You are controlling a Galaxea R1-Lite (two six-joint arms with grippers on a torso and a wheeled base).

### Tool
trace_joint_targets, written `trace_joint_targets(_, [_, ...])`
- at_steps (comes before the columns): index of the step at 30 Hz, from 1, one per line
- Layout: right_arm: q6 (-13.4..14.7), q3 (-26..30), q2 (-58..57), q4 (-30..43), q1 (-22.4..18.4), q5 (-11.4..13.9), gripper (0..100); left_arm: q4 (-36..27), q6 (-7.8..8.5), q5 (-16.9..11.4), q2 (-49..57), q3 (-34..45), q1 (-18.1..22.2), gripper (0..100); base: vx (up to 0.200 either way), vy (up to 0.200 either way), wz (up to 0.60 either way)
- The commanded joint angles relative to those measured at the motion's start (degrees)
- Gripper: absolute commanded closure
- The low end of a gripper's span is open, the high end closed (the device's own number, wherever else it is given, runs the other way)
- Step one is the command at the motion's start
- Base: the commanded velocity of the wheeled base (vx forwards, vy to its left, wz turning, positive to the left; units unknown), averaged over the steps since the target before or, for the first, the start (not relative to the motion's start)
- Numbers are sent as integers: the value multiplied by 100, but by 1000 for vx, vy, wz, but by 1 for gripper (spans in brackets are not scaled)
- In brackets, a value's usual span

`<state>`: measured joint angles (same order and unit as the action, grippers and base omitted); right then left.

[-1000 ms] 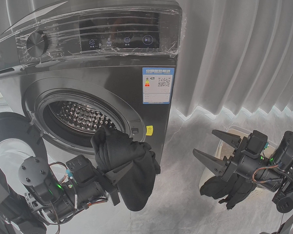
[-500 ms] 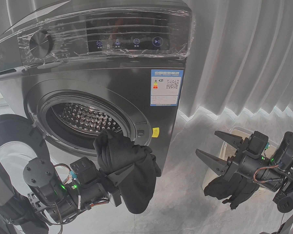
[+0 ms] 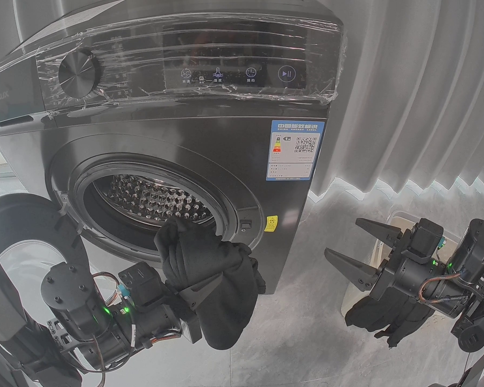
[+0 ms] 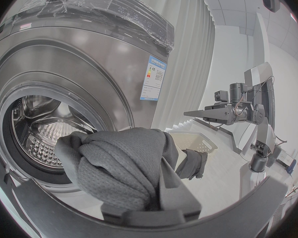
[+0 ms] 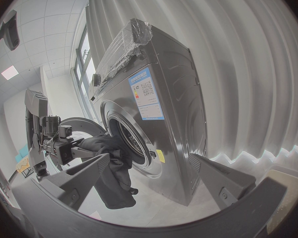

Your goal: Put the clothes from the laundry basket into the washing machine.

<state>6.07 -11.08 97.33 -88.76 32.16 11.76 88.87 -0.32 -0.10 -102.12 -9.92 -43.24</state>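
Observation:
The grey washing machine (image 3: pixel 199 135) stands with its door (image 3: pixel 21 243) swung open to the left and the steel drum (image 3: pixel 150 202) showing. My left gripper (image 3: pixel 201 291) is shut on a black garment (image 3: pixel 210 275), held just in front of the lower right rim of the opening; the cloth bulges above the fingers and hangs below. In the left wrist view the garment (image 4: pixel 122 162) sits before the drum (image 4: pixel 39 129). My right gripper (image 3: pixel 343 237) hangs open over the white laundry basket (image 3: pixel 356 295), where more black clothes (image 3: pixel 384 315) drape over the side.
A white pleated curtain (image 3: pixel 414 81) runs behind the machine and the basket. The grey floor (image 3: pixel 306 323) between the machine and the basket is bare. The open door stands close beside my left arm.
The whole head view has shifted, so the machine now sits farther right in the picture. The garment stays in my left gripper, a little nearer the drum opening. The right gripper stays open.

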Motion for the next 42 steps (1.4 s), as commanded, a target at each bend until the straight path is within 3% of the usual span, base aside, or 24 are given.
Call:
trace_joint_targets(1, [8, 1, 5, -1, 1, 1, 0, -1, -3, 1, -36, 8, 0, 100, 0, 200, 0])
trace_joint_targets(17, [8, 9, 14, 8, 10, 1, 0, -1, -3, 1, -106, 61, 0, 100, 0, 13, 0])
trace_joint_targets(32, [8, 9, 14, 8, 10, 1, 0, 8, 5, 1, -141, 78, -18, 100, 0, 160, 0])
trace_joint_targets(42, [8, 9, 14, 8, 10, 1, 0, 8, 120, 10, -141, 131, -141, 100, 0, 0, 0])
